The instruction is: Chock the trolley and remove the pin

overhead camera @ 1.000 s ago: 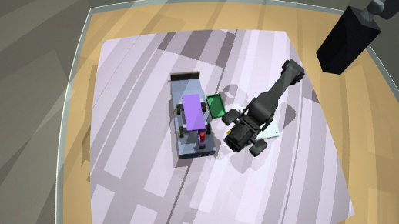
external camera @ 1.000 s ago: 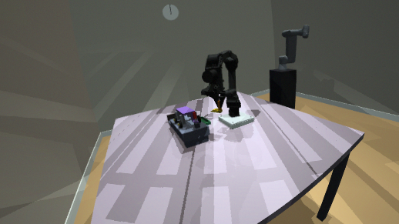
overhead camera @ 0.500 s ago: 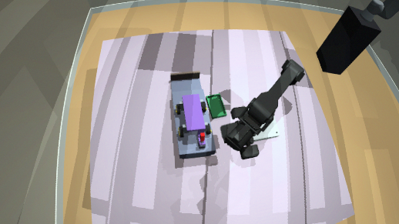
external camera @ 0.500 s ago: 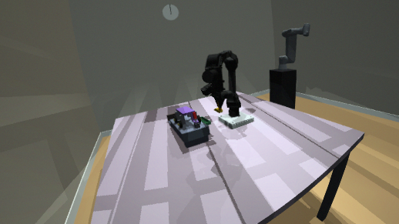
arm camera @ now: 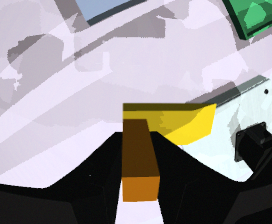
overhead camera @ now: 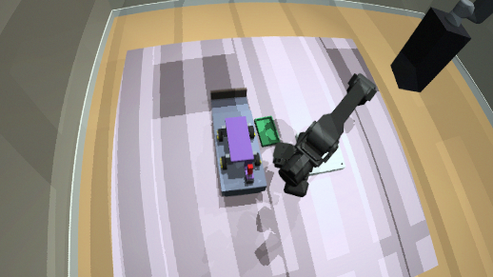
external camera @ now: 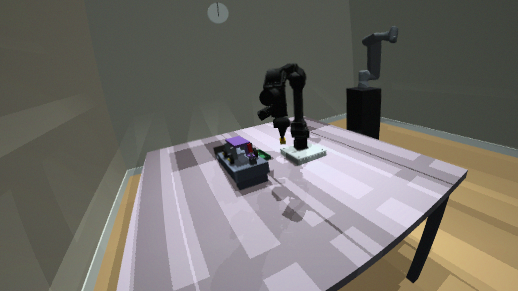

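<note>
My gripper [external camera: 282,133] [arm camera: 135,139] is shut on the orange handle of the yellow chock [external camera: 282,141] [arm camera: 187,122]. It holds the chock in the air beside the ramp, near the arm's base plate; the arm hides the chock in the top view. The purple trolley [overhead camera: 239,137] [external camera: 237,141] stands on the blue-grey ramp [overhead camera: 230,107] [external camera: 253,177] [arm camera: 109,7]. The red-headed stop pin [overhead camera: 249,170] [external camera: 250,147] stands upright in its holder at the trolley's uphill end. The green tray [overhead camera: 259,132] [external camera: 264,154] [arm camera: 234,20] lies beside the ramp, on the arm's side.
A dark end board [overhead camera: 228,94] crosses the ramp's downhill end. The pale base plate [overhead camera: 328,167] [external camera: 305,155] lies under the arm, past the tray. A second, grey arm stands on a black pedestal [overhead camera: 428,49] [external camera: 363,112] off the table.
</note>
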{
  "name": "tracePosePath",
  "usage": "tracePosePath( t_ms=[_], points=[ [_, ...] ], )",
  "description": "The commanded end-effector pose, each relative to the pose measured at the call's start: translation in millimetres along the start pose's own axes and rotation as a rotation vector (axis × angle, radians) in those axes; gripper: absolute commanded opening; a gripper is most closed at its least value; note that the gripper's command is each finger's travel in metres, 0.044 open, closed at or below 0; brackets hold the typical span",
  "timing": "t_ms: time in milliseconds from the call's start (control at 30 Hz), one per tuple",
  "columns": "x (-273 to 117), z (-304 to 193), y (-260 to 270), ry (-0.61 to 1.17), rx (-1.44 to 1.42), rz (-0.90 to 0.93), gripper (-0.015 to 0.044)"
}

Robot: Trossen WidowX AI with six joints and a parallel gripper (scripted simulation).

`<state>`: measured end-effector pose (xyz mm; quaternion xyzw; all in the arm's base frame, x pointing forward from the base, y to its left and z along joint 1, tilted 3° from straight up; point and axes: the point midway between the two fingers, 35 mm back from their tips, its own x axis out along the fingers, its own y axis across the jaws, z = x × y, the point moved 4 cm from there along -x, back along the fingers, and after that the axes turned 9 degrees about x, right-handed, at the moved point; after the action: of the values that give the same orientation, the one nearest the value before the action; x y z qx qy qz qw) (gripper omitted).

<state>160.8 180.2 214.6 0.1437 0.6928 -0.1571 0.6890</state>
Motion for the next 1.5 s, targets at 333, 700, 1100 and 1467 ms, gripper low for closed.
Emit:
tracePosePath(
  t_ms=[333, 700, 1100, 1467],
  points=[
    [-0.7, 0.4, 0.5, -0.003, 0.477, -0.001, 0.0000],
    [-0.7, 0.4, 0.6, -0.003, 0.854, -0.002, 0.0000],
    [-0.7, 0.5, 0.6, -0.004, 1.110, -0.003, 0.0000],
    [1.2, 19.8, -15.6, -0.006, 1.110, -0.003, 0.0000]
  ],
)
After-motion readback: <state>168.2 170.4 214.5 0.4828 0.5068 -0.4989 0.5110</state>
